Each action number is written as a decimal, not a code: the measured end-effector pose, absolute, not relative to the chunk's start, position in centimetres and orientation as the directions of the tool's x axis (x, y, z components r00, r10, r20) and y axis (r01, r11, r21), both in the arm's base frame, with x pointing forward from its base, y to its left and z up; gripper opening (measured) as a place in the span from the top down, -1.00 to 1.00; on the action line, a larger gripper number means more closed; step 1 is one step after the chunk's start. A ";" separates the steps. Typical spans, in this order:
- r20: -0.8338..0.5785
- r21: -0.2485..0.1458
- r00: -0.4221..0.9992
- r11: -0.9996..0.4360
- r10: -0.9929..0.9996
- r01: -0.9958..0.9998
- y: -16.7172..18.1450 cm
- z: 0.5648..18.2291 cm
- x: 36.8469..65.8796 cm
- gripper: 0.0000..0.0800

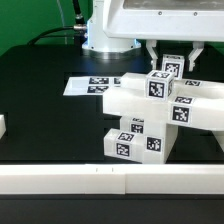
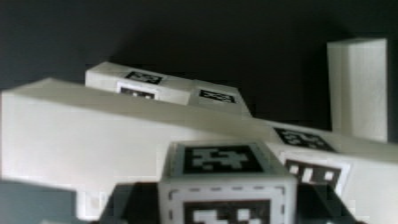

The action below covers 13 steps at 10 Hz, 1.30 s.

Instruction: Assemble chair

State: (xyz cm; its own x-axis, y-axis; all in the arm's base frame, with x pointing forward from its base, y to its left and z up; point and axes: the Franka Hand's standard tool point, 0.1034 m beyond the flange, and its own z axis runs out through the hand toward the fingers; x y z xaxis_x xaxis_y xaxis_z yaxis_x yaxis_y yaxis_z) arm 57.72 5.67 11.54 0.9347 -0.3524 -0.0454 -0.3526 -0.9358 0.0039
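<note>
The partly joined chair [image 1: 135,118] stands right of the middle of the black table, a stack of chunky white tagged blocks with a wide slab [image 1: 128,98] on top. My gripper [image 1: 171,62] hangs over its middle, toward the back, shut on a small white tagged piece [image 1: 170,69] that sits at or just above the chair's top. In the wrist view the held piece [image 2: 222,185] fills the space between my dark fingers [image 2: 134,203], with the chair's slab [image 2: 107,125] and several tags beyond it, and an upright white bar [image 2: 365,85] to one side.
The marker board [image 1: 92,85] lies flat behind the chair, toward the exterior view's left. A long white rail [image 1: 100,178] runs along the table's front edge. A small white part [image 1: 3,125] shows at the exterior view's left edge. The robot base [image 1: 105,35] stands at the back.
</note>
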 end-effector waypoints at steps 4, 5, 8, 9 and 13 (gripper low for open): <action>-0.049 0.006 0.792 -0.793 -0.609 -0.610 5.5 11.5 57.8 0.29; -0.048 0.010 0.744 -0.745 -0.666 -0.666 5.5 11.5 57.8 0.29; -0.045 0.020 0.585 -0.586 -0.810 -0.810 5.6 11.5 57.7 0.29; -0.045 0.021 0.560 -0.561 -0.827 -0.827 5.6 11.5 57.7 0.29; -0.069 -0.015 0.138 -0.137 -0.988 -0.990 6.7 11.5 58.1 0.29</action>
State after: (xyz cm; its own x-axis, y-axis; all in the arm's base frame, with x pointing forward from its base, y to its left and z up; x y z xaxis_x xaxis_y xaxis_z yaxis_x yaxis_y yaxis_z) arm 58.09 6.69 11.55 0.1376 -0.9881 -0.0690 -0.9905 -0.1369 -0.0148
